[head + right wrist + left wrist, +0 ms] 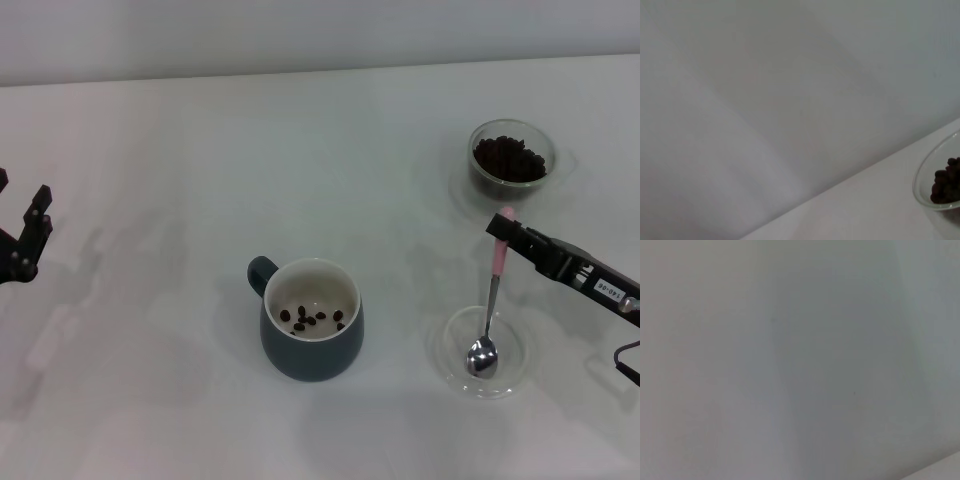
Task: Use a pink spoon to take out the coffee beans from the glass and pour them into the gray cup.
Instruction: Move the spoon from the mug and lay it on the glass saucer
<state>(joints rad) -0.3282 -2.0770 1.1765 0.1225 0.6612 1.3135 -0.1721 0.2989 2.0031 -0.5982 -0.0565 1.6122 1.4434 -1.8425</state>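
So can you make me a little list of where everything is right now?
pink spoon: handle end at the right gripper, bowl resting in the clear dish
glass: far right, holds a heap of coffee beans
gray cup: centre, a few beans inside
left gripper: far left, away from everything

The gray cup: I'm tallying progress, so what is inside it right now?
A few loose coffee beans lie on the cream bottom of the gray cup. The near inner wall is hidden behind its rim.
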